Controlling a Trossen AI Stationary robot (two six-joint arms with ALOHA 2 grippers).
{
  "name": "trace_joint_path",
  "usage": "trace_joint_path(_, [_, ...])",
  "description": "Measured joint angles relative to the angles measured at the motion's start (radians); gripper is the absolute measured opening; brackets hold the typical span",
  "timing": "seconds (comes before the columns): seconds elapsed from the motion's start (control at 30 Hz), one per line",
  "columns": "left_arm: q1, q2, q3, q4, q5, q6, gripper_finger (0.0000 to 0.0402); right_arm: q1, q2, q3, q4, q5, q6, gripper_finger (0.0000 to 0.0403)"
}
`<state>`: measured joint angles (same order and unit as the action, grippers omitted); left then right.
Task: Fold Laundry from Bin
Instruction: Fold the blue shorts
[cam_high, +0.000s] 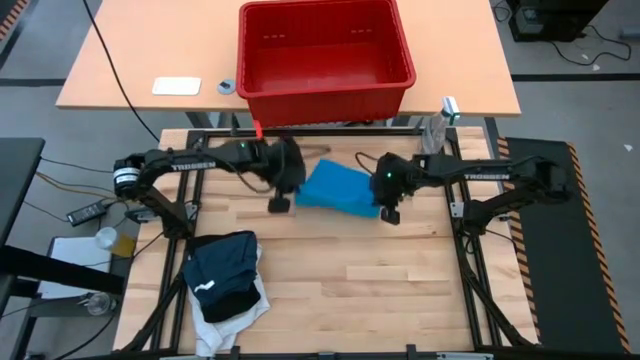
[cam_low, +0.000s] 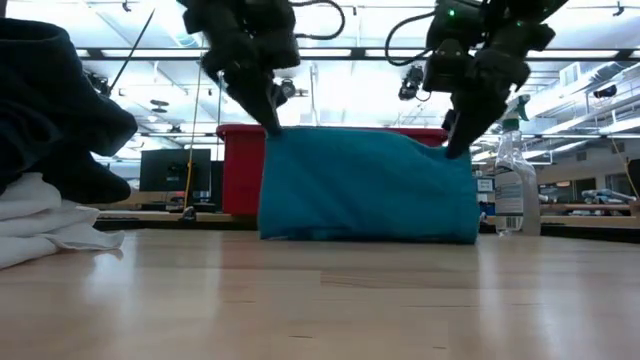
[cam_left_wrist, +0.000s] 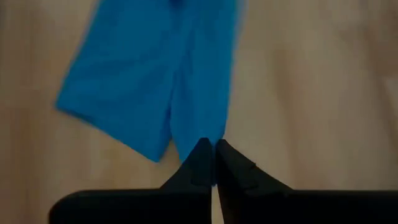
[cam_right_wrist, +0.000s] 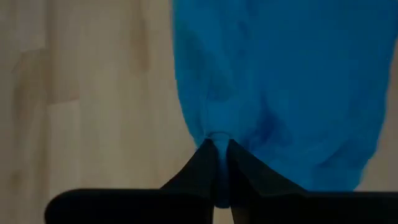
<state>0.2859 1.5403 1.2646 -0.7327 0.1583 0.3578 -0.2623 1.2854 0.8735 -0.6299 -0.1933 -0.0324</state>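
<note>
the large red rectangular plastic bin (cam_high: 325, 52) with ribbed sides sits on the far table, well beyond both grippers, and from above its floor looks bare, so by my reading the unloading is done or close to it. nearer the camera than the left arm, on the wooden work table (cam_high: 400, 290), lies a loose pile of soft garments (cam_high: 227, 285): a dark navy one with a white mark on top of a white one. the pile looks heaped rather than neatly squared, so i cannot tell whether those pieces count as folded or are waiting their turn.

the piece in hand is the small bright blue cloth garment (cam_low: 368, 185). it hangs between the two grippers like a curtain, its lower edge touching the table top, directly in front of the bin in the low view. the left gripper (cam_left_wrist: 209, 163) is pinched closed on one upper corner of it, the cloth running straight out from its fingertips. the right gripper (cam_right_wrist: 217, 163) is clamped the same way on the other upper corner, with blue fabric bunched at its tips.

judging from this, the blue piece is lifted and spread but not yet folded; laying it flat, doubling it over, and setting it by the pile remain.
</note>
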Motion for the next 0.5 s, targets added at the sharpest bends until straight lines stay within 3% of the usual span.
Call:
trace_joint_path(0.17, [-0.091, 0.0, -0.035, 0.043, 0.044, -0.005, 0.0009, 0.063, 0.006, -0.023, 0.006, -0.073, 0.079, 0.0031])
trace_joint_path(0.3, [-0.126, 0.0, -0.002, 0.078, 0.199, -0.019, 0.0009, 0.102, -0.016, -0.023, 0.007, -0.269, 0.172, 0.003])
trace_joint_path(0.5, [-0.168, -0.001, 0.037, 0.083, 0.326, -0.131, 0.0009, 0.202, -0.039, -0.023, 0.004, -0.363, 0.229, 0.0028])
